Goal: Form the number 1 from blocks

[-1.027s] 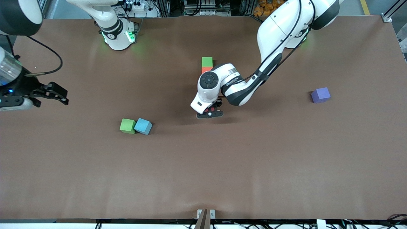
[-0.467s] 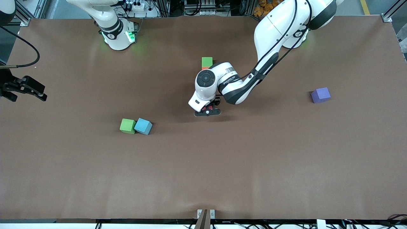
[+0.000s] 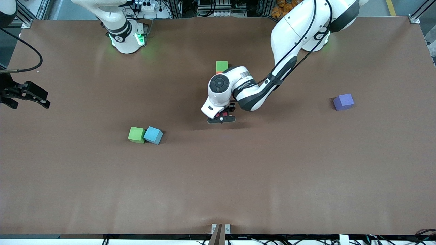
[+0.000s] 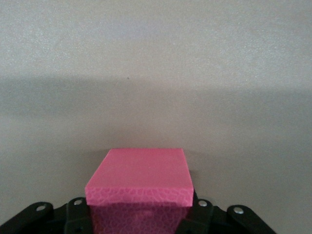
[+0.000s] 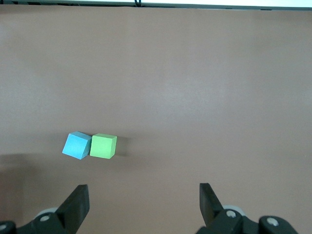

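Left claw (image 3: 221, 118) is clamped on a pink block (image 4: 140, 183), low over the mid-worktop (image 3: 272, 177), just nearer the camera than the green block (image 3: 221, 65) heading the column; the column's other blocks are mostly hidden under the arm. Block looks like matte foam: judged light, slightly compressible, not slippery; best gripped on two flat opposite faces. Right claw (image 5: 144, 204) waits, jaws wide and empty, at the right arm's end.

A small matte blue cube (image 3: 153, 135) is sitting tilted on the brown worktop (image 3: 272, 177), touching a small matte green cube (image 3: 137, 134) beside it. A small matte purple cube (image 3: 343, 101) is lying alone toward the left arm's end.
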